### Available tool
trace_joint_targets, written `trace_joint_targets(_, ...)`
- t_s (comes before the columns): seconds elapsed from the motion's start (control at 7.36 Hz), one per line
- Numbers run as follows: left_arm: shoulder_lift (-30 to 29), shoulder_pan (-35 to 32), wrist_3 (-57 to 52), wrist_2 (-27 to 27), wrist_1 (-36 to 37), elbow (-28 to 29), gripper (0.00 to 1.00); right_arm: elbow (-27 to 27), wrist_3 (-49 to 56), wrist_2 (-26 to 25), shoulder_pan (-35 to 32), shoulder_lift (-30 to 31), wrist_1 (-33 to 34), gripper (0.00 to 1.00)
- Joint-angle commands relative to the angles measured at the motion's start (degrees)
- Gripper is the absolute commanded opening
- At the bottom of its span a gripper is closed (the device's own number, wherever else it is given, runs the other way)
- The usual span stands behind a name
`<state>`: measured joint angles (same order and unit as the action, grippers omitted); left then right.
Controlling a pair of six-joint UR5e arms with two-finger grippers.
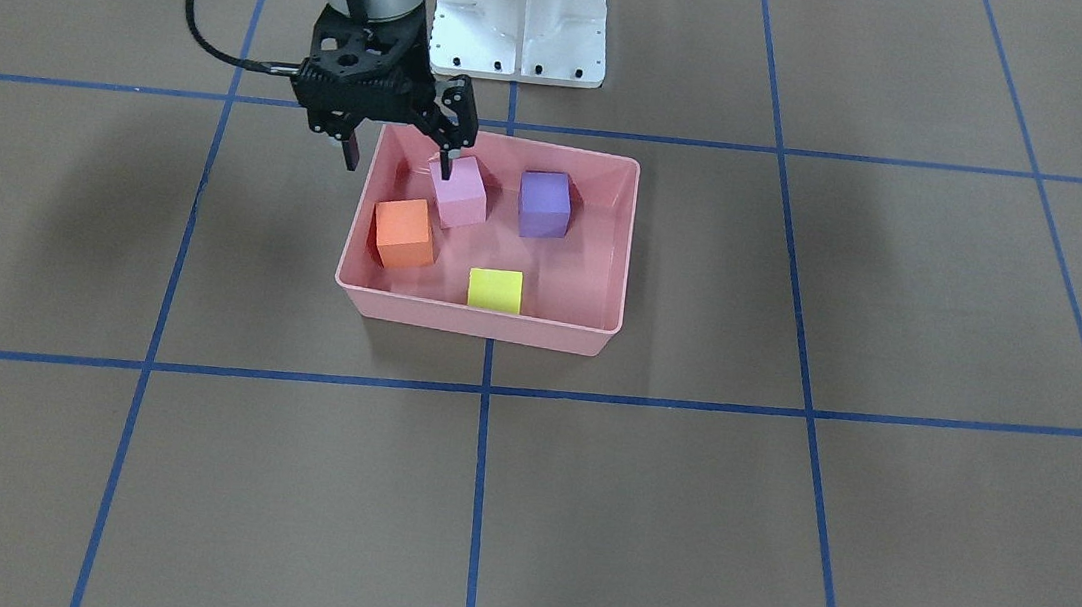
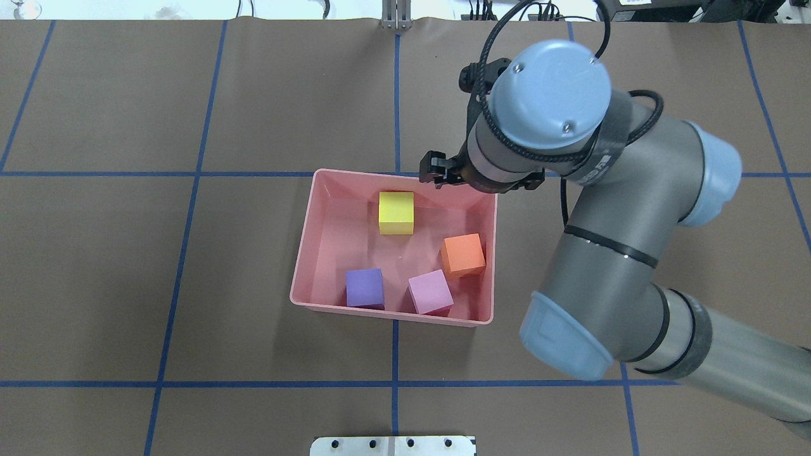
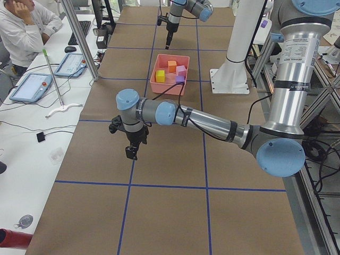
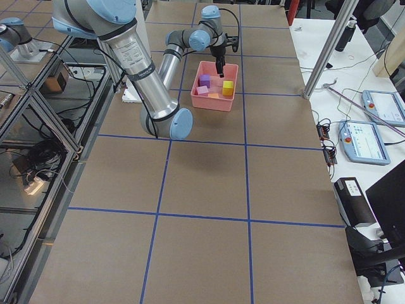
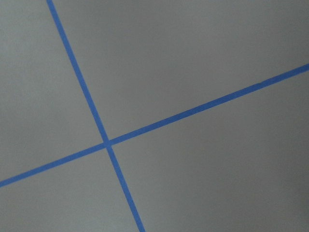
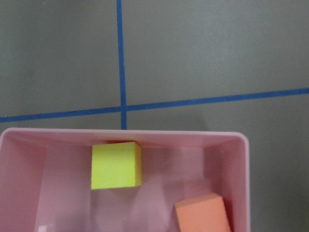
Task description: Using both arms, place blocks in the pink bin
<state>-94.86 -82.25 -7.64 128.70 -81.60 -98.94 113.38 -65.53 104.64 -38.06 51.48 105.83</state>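
The pink bin (image 1: 479, 322) stands mid-table and holds all four blocks: orange (image 1: 405, 233), light pink (image 1: 458, 191), purple (image 1: 544, 204) and yellow-green (image 1: 495, 291). They also show in the overhead view: yellow-green (image 2: 396, 212), orange (image 2: 463, 254), purple (image 2: 365, 288) and light pink (image 2: 431, 292). My right gripper (image 1: 401, 153) hangs open and empty above the bin's corner beside the orange block, with one finger outside the wall. My left gripper (image 3: 133, 149) hovers over bare table far from the bin. It is open.
The white pedestal base (image 1: 522, 10) stands just behind the bin. Blue tape lines (image 5: 107, 142) cross the brown table. A seated person (image 3: 21, 26) and side tables with tablets lie beyond the table's far long edge.
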Motion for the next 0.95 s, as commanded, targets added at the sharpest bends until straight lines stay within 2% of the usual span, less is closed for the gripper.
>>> trace_joint_targets(0.0, 2.0, -8.7, -0.5, 0.3, -0.3, 3.8, 1.0, -0.1, 18.2, 10.0, -11.9, 5.7, 0.0, 1.0)
trace_joint_targets(0.14, 3.5, -11.4, -0.6, 1.5, -0.5, 4.7, 1.0, -0.3, 25.9, 12.1, -15.7, 8.3, 0.0, 1.0)
trace_joint_targets(0.41, 10.6, -12.1, 0.6, 10.3, -11.0, 4.9, 1.0, -2.2, 40.7, 14.7, -22.3, 13.0, -0.1, 1.0)
trace_joint_targets(0.54, 10.7, -12.0, 3.8, 10.5, -11.9, 4.8, 1.0, -3.4, 47.9, 17.4, -26.1, 15.0, -0.1, 1.0)
trace_joint_targets(0.82, 9.8, -11.8, 4.5, 10.0, -11.6, 4.5, 1.0, -5.3, 59.7, 19.6, -32.9, 22.1, -0.2, 1.0)
